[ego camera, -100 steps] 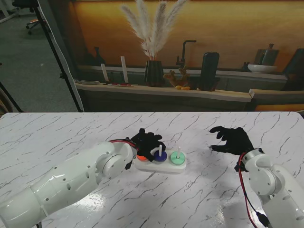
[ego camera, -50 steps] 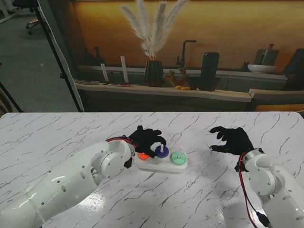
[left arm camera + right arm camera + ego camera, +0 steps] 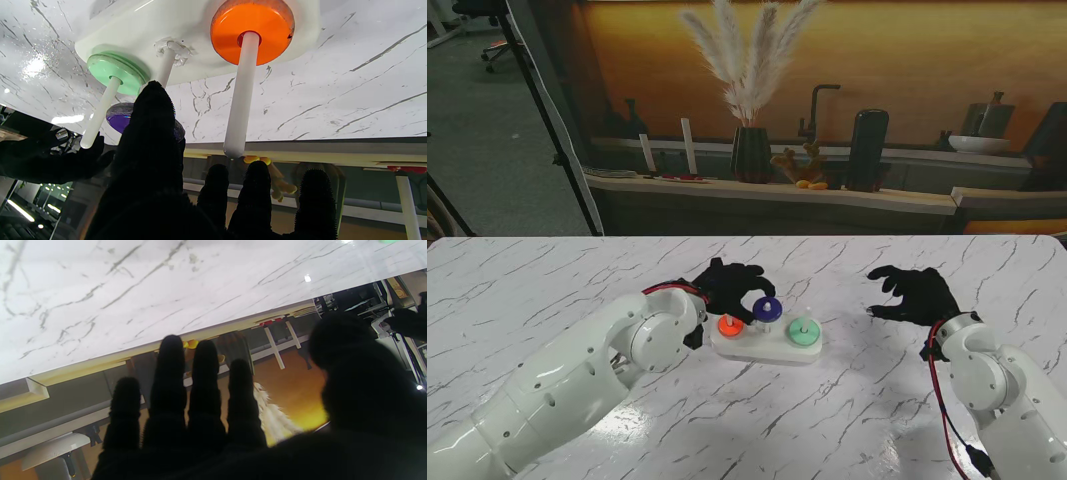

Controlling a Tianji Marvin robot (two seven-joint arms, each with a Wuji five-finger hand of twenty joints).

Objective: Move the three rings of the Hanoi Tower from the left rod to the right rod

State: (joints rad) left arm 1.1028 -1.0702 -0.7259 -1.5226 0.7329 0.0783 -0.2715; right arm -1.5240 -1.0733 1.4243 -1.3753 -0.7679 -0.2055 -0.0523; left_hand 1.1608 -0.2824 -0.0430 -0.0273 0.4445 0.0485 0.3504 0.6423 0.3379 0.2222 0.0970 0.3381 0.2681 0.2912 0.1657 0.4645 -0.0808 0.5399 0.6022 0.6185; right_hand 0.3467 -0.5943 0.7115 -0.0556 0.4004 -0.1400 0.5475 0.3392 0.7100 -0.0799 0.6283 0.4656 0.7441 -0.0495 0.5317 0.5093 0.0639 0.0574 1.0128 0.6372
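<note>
The Hanoi Tower's base (image 3: 767,347) is a glossy white block with rounded corners, resting on the marble-patterned tabletop (image 3: 547,280) near its middle. Three smooth white round-tipped rods rise from it. The orange ring (image 3: 730,326), a thick shiny disc with a darker red collar at its hole, lies flat on the base around the left rod (image 3: 241,96). The mint-green ring (image 3: 803,331), matte with a stepped rim, lies flat around the right rod (image 3: 100,113). The purple ring (image 3: 766,310) is glossy and is up near the tip of the middle rod (image 3: 165,68), clear of the base (its bare seat shows in the left wrist view, with a rough clear patch where the rod meets the base).

The left hand (image 3: 730,288), in a black textured glove, is over the tower with its thumb and a finger pinched on the purple ring; the other fingers (image 3: 257,196) are loosely spread beyond the left rod's tip.

The right hand (image 3: 914,295), gloved alike, hangs above the tabletop well to the right of the tower, holding nothing, fingers (image 3: 168,373) curved and apart from the thumb.
</note>
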